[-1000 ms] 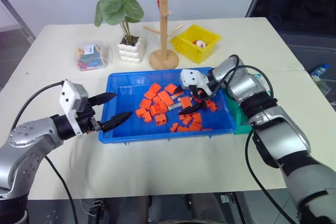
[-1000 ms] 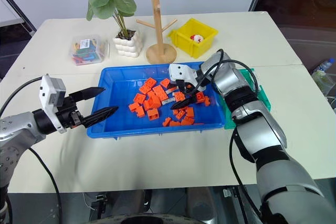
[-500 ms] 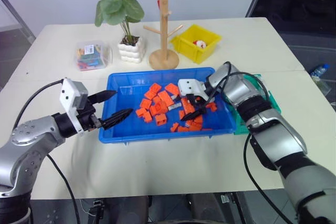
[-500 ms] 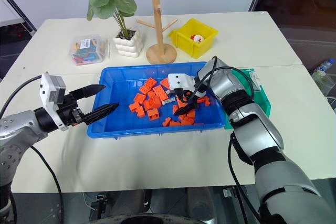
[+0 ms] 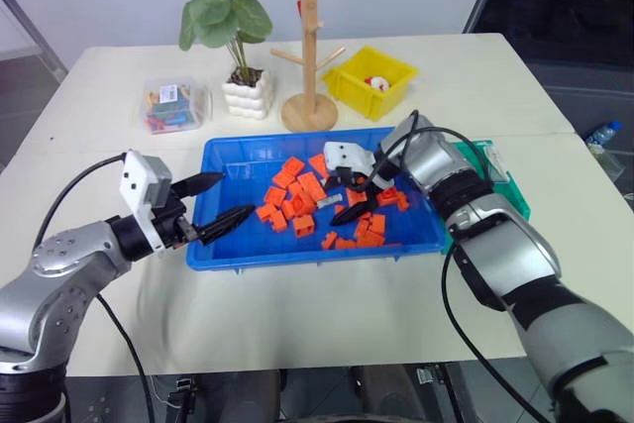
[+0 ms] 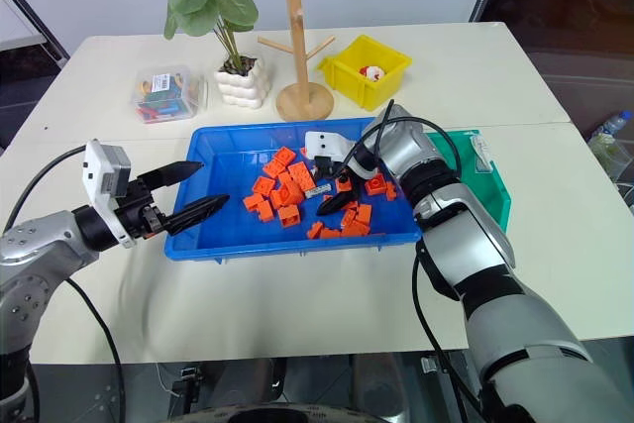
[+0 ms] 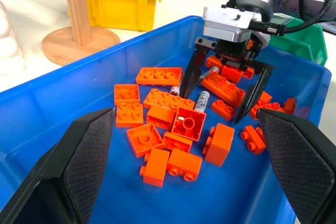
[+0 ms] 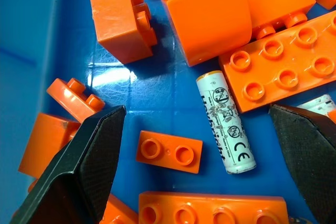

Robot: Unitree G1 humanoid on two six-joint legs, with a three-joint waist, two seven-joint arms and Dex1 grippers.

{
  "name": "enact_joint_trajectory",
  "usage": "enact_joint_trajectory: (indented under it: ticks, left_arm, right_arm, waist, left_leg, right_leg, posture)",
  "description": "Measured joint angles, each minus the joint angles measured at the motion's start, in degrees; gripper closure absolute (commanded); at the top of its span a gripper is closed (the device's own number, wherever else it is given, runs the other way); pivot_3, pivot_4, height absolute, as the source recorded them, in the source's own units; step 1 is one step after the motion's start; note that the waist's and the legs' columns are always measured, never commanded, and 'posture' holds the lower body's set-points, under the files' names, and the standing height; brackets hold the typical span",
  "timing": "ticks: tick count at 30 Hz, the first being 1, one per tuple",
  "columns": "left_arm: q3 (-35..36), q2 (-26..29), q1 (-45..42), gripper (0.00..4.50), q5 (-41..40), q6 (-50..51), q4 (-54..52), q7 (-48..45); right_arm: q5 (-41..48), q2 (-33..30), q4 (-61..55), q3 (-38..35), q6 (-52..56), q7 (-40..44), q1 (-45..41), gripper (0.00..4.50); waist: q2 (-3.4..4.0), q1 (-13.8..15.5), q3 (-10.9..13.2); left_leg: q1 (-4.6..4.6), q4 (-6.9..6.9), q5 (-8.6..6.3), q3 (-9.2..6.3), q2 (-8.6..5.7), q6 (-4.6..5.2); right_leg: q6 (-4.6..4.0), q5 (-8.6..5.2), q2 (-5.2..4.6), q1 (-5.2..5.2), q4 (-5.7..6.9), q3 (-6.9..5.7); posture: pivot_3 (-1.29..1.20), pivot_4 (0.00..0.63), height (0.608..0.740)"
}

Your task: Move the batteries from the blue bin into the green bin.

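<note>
Battery (image 8: 226, 123) label legible in right wrist view, right tool (image 8: 199, 166) spread, left tool (image 5: 226, 203) spread.

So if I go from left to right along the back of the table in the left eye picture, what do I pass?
Clear box of colourful bits → white pot with the green plant → wooden peg tree → yellow bin.
</note>
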Motion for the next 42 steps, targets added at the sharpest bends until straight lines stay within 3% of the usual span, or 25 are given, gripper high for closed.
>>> enact_joint_trajectory:
  ticks: [15, 18, 21, 27, 30, 33, 42]
  left_arm:
    - [-0.27, -0.45, 0.41, 0.00, 0.44, -0.24, -0.04, 0.93]
    - [-0.27, -0.46, 0.42, 0.00, 0.44, -0.24, -0.08, 1.05]
    - [-0.27, -0.55, 0.44, 0.00, 0.44, -0.25, -0.10, 1.21]
    - [-0.27, -0.65, 0.47, 0.00, 0.49, -0.37, -0.11, 1.22]
    - [-0.27, -0.67, 0.46, 0.00, 0.51, -0.41, -0.10, 1.22]
    - [-0.27, -0.67, 0.47, 0.00, 0.53, -0.43, -0.10, 1.19]
    - [-0.19, 0.38, 0.27, 0.00, -0.95, -0.09, -0.04, -1.28]
  right_arm:
    - [0.23, 1.65, -2.28, -0.08, 6.05, 0.57, 0.44, 0.05]
    - [0.16, 1.75, -2.49, -0.07, 6.34, -0.35, 0.52, 0.82]
    - [0.11, 1.95, -2.49, -0.07, 6.35, -1.63, 0.73, 2.26]
    - [0.15, 2.23, -2.57, -0.08, 6.40, -2.75, 0.85, 2.26]
    - [0.14, 2.23, -2.63, -0.08, 6.41, -3.20, 0.97, 3.11]
    - [0.20, 2.21, -3.16, -0.11, 6.47, -3.31, 1.41, 4.45]
    - [1.17, 1.68, -7.07, -1.33, 9.06, -3.95, 1.86, 4.47]
  waist:
    - [0.01, -0.13, -0.02]
    - [0.00, -0.11, -0.02]
    - [0.01, -0.10, -0.02]
    - [0.00, -0.10, -0.02]
    - [0.00, -0.09, -0.02]
    - [0.00, -0.07, -0.02]
    - [0.01, -0.05, -0.01]
  left_leg:
    - [0.02, 0.00, 0.00, 0.00, 0.00, 0.00]
    - [0.02, 0.00, 0.00, 0.00, 0.00, 0.00]
    - [0.02, 0.00, 0.00, 0.00, 0.00, 0.00]
    - [0.02, 0.00, 0.00, 0.00, 0.00, 0.00]
    - [0.02, 0.00, 0.00, 0.00, 0.00, 0.00]
    - [0.02, 0.00, 0.00, 0.00, 0.00, 0.00]
    - [0.01, -0.01, 0.00, -0.01, 0.00, 0.00]
  right_leg:
    - [0.00, 0.00, 0.01, 0.00, 0.02, 0.00]
    - [0.00, 0.00, 0.01, 0.01, 0.02, 0.00]
    - [0.00, 0.00, 0.01, 0.01, 0.01, 0.00]
    - [0.00, 0.00, 0.01, 0.01, 0.01, 0.00]
    - [0.00, 0.00, 0.01, 0.01, 0.02, 0.00]
    - [0.00, 0.00, 0.01, 0.01, 0.02, 0.00]
    - [0.00, 0.00, 0.01, 0.00, 0.01, 0.00]
  posture:
    - [0.00, 0.150, 0.740]
    - [0.00, 0.150, 0.740]
    - [0.00, 0.150, 0.740]
    - [0.00, 0.150, 0.740]
    - [0.00, 0.150, 0.740]
    - [0.00, 0.150, 0.740]
    - [0.00, 0.150, 0.740]
